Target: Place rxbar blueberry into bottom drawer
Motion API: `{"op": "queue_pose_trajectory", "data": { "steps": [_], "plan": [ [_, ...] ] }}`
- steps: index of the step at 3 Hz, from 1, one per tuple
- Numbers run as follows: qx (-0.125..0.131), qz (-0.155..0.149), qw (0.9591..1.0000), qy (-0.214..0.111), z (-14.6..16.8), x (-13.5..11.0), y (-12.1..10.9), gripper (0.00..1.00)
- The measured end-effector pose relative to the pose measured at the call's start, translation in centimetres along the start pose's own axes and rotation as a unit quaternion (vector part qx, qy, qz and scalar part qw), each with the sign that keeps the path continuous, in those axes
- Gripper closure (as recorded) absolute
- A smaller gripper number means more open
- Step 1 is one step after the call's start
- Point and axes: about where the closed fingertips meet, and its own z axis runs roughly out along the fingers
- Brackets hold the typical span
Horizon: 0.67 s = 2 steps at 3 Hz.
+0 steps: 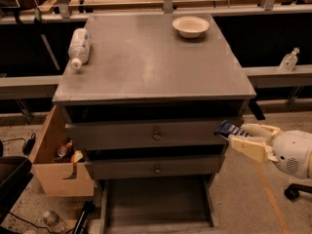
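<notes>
My gripper (pixel 234 136) comes in from the right at the height of the upper drawer front, at the grey cabinet's right front corner. It is shut on the rxbar blueberry (pixel 228 129), a small navy-blue bar with white print that sticks out to the left between the cream fingers (pixel 249 147). The bottom drawer (pixel 156 206) is pulled open below, a shallow grey tray with side rails and a bare floor. The bar is above the drawer's right side, well clear of it.
A white bowl (pixel 190 26) and a clear plastic bottle (pixel 79 46) lie on the cabinet top (pixel 146 62). Two upper drawers with round knobs (pixel 156 135) are a little open. A tan wooden crate (pixel 53 155) stands left of the cabinet. A small bottle (pixel 288 61) sits on the right ledge.
</notes>
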Motion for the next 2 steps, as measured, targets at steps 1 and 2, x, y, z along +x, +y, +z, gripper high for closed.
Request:
{"op": "queue_pose_trajectory", "data": {
  "steps": [1,2],
  "plan": [
    [0.000,0.000,1.0000,0.000,0.0,0.0,0.0,1.00],
    [0.010,-0.011,0.9996,0.023,0.9,2.4,0.6,1.00]
  ]
}}
